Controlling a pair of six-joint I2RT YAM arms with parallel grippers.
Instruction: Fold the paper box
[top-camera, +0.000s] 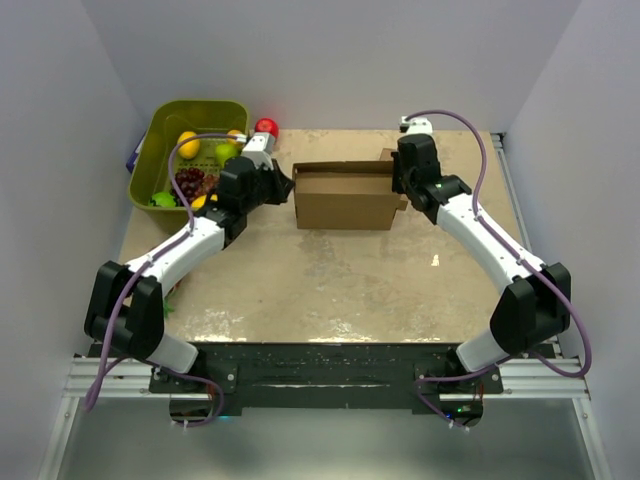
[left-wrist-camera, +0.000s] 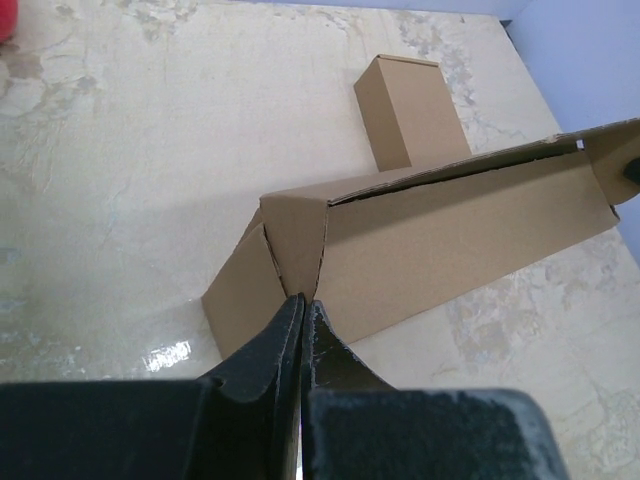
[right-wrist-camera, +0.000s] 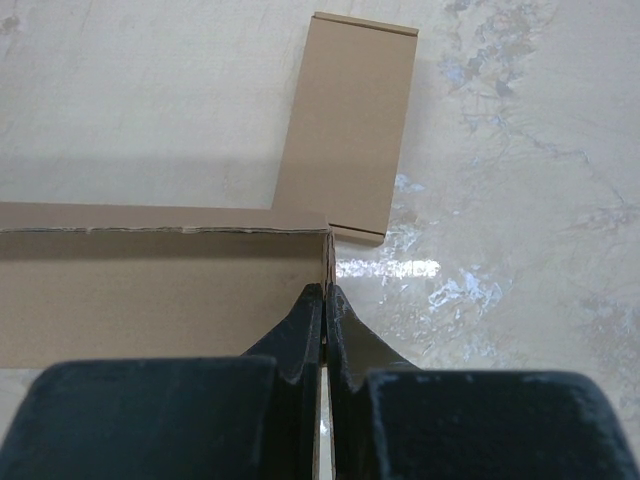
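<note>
Paper box (top-camera: 345, 203) sits part-folded at the back middle of the surface (top-camera: 330, 285), long side running left to right, with a thin gap under its top panel. Left claw (left-wrist-camera: 302, 303) is closed, tips against the box's left end corner; can't tell if any cardboard is pinched between them. Right claw (right-wrist-camera: 326, 292) is closed too, tips at the right end corner edge. Small cardboard box (right-wrist-camera: 350, 120) lies just behind the right end. Green bin (top-camera: 160, 125) of fruit is at back left.
</note>
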